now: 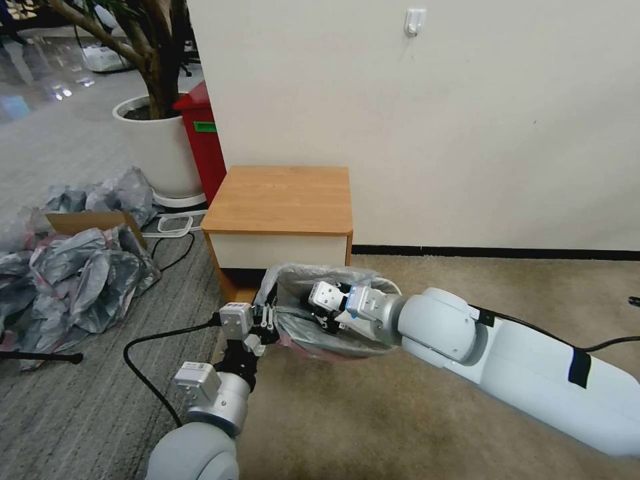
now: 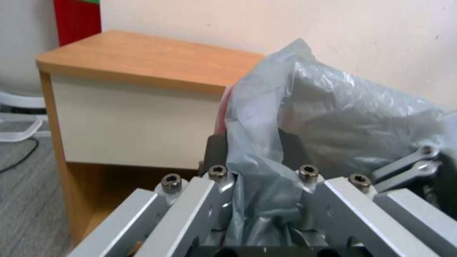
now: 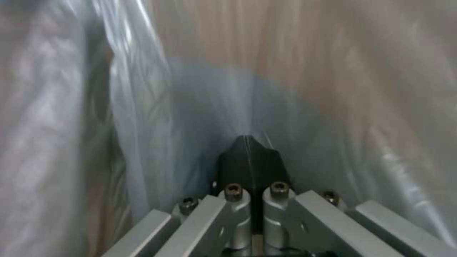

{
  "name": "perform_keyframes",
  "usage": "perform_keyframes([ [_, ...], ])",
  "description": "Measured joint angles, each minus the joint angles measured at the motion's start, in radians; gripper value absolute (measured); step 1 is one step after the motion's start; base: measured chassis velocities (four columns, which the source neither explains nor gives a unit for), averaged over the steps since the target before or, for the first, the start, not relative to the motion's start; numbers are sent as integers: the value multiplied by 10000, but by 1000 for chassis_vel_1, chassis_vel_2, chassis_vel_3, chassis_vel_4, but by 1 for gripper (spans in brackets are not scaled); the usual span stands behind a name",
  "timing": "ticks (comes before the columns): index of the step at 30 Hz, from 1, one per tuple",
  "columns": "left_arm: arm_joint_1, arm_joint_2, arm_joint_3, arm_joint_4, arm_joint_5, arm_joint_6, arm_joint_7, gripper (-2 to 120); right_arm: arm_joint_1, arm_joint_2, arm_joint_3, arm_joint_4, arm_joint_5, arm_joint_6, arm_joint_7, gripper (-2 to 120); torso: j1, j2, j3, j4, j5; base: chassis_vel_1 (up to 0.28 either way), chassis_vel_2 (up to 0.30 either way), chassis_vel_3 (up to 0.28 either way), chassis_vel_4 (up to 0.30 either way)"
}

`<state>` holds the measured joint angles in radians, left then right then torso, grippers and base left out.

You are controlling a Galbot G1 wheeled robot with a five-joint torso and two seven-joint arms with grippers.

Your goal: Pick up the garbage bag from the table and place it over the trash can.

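The silver-grey garbage bag point(image 1: 313, 330) sits open, mouth up, on the floor just in front of the table point(image 1: 280, 200), with its pink rim toward me. The trash can is mostly hidden beneath the bag. My left gripper point(image 1: 269, 319) is at the bag's left edge; in the left wrist view the gripper point(image 2: 252, 142) is shut on a fold of the bag point(image 2: 333, 117). My right gripper point(image 1: 320, 319) reaches down inside the bag's mouth. In the right wrist view it point(image 3: 247, 141) is shut with nothing between its pads, and bag film point(image 3: 142, 107) surrounds it.
A heap of grey bags around a cardboard box point(image 1: 80, 267) lies on the left floor. A red bin point(image 1: 203, 140) and a white plant pot point(image 1: 160, 147) stand behind the table's left. A black cable point(image 1: 143, 380) runs by my left arm. Open carpet lies to the right.
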<state>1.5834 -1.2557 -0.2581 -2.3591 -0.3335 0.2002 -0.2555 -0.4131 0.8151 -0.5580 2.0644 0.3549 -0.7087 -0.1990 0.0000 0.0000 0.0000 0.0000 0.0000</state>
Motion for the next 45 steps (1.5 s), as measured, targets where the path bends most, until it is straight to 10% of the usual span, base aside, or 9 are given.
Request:
perform_keyframes([
  [45,216,-289,394,124,-107,-458,519,10,752,65,-1197,-1145,-905,15,-492,0,0,0,-1,1,0,0,0,0,0],
])
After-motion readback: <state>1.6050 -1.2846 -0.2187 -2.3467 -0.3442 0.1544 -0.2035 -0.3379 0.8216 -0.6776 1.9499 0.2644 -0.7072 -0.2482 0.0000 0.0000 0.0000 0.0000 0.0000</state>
